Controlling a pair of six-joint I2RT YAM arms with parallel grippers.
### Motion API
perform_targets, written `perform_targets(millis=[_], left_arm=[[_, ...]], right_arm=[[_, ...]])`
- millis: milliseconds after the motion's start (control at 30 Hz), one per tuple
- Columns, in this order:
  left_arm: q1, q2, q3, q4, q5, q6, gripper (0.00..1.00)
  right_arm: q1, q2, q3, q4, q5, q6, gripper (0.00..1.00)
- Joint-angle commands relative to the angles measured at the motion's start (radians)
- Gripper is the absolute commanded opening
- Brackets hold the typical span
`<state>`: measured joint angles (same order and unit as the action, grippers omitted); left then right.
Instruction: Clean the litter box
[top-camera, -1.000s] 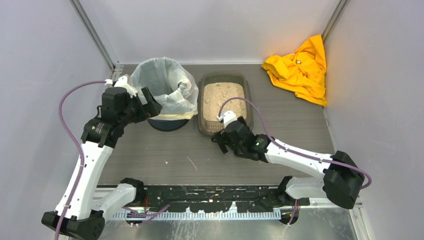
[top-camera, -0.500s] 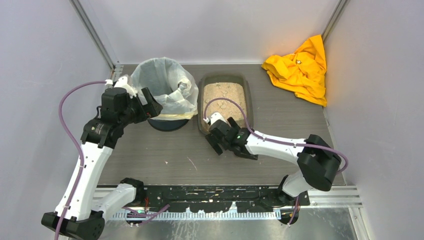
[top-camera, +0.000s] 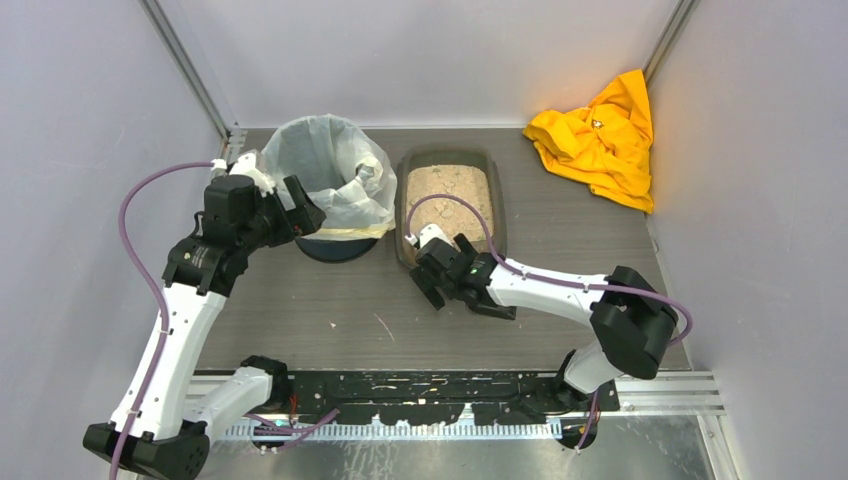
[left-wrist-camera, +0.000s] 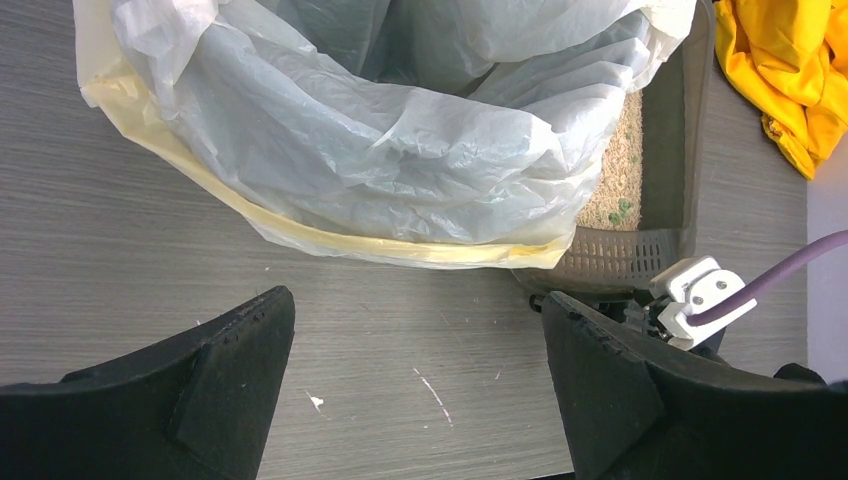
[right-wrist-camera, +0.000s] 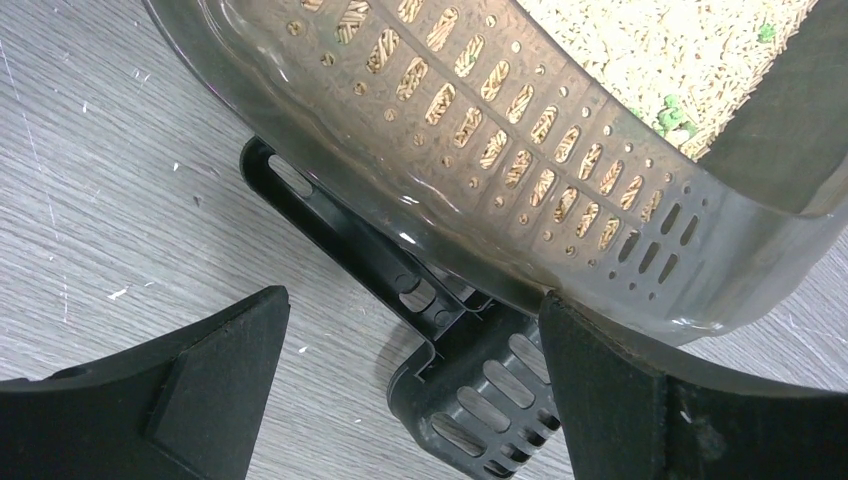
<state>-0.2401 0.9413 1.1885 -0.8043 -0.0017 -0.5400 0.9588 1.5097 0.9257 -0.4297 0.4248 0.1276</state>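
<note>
At the back middle of the table (top-camera: 330, 310), the litter box (top-camera: 450, 205) sits flat just right of the bin (top-camera: 325, 185), holding beige granules with a few green specks. Close against its near perforated wall lies the black slotted scoop (right-wrist-camera: 400, 280), partly tucked under the rim. The right gripper (right-wrist-camera: 410, 310) hovers there, jaws spread wide either side of the scoop, gripping nothing. The left gripper (left-wrist-camera: 415, 310), equally wide and empty, hangs by the near rim of the white-bag-lined bin. A crumpled yellow cloth (top-camera: 600, 140) lies in the far right corner
</note>
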Motion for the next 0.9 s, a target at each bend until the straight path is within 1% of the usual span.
perform_targets(millis=[0, 233, 400, 500, 667, 867], left_arm=[[-0.001, -0.002, 0.001, 0.037, 0.009, 0.019, 0.93], [-0.001, -0.002, -0.001, 0.037, 0.01, 0.02, 0.94], [-0.001, -0.006, 0.0, 0.037, 0.009, 0.022, 0.93], [-0.001, -0.009, -0.002, 0.037, 0.01, 0.022, 0.93], [-0.001, -0.014, -0.007, 0.037, 0.009, 0.022, 0.93], [-0.001, -0.017, -0.009, 0.037, 0.01, 0.025, 0.94]], right_arm=[[0.02, -0.029, -0.003, -0.04, -0.027, 0.051, 1.0], [0.048, -0.077, 0.012, -0.092, 0.04, 0.059, 1.0], [0.052, -0.115, 0.006, -0.127, 0.04, 0.067, 1.0], [0.052, -0.091, 0.006, -0.145, 0.025, 0.065, 1.0], [0.053, 0.0, 0.029, -0.165, 0.003, 0.065, 1.0], [0.053, 0.062, 0.044, -0.136, -0.012, 0.044, 1.0]])
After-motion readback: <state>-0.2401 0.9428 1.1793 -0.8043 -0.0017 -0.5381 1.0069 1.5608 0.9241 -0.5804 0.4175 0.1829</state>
